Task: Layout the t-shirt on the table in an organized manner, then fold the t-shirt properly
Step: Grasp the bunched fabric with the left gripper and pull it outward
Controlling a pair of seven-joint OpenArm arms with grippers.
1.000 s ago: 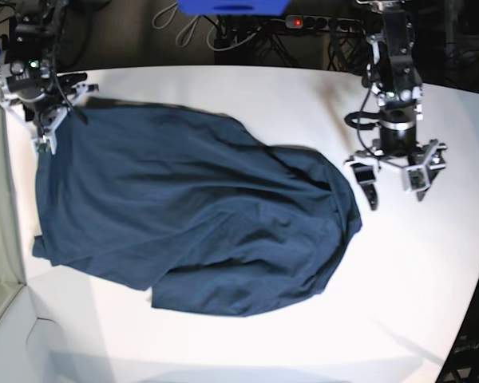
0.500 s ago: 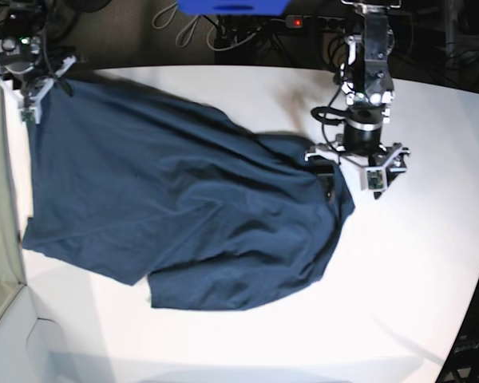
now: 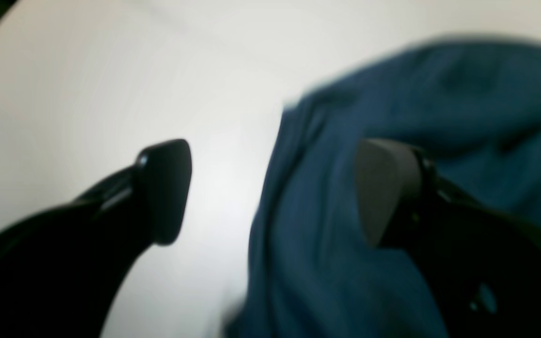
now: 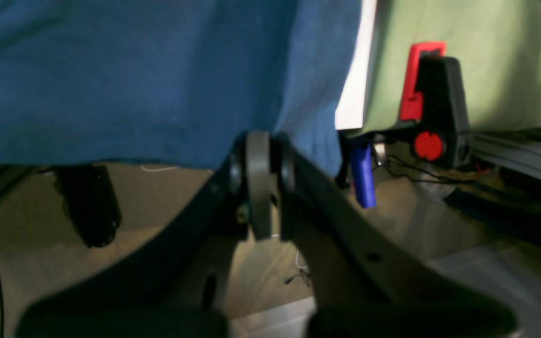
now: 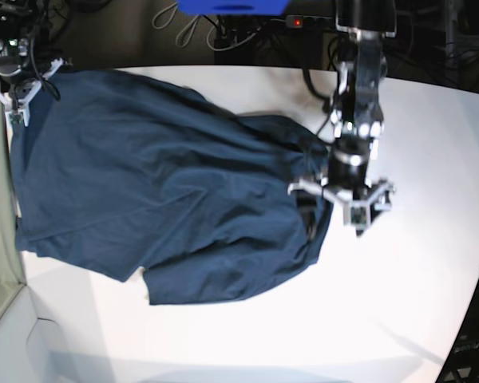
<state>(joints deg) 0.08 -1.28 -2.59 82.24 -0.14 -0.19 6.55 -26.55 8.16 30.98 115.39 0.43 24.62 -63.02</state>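
Observation:
The dark navy t-shirt (image 5: 168,183) lies rumpled across the left and middle of the white table (image 5: 415,303). At the far left corner, my right gripper (image 5: 17,102) is shut on the shirt's edge. The right wrist view shows its jaws (image 4: 258,155) pinched on the blue cloth (image 4: 134,70), with the floor showing below. My left gripper (image 5: 335,214) hangs open over the shirt's right edge. In the left wrist view, one finger (image 3: 165,188) is above bare table (image 3: 87,70) and the other finger (image 3: 383,188) is above the cloth (image 3: 392,94).
A red and black clamp (image 4: 430,108) and a blue piece (image 4: 362,173) sit by the table's left edge, beside a green surface (image 4: 486,70). Cables and a power strip (image 5: 303,22) lie behind the far edge. Bare tabletop shows at the right and front.
My right gripper has drawn the shirt's corner farther toward the far left, shifting the cloth left. The left arm has swung in from the right and now stands over the shirt's right edge.

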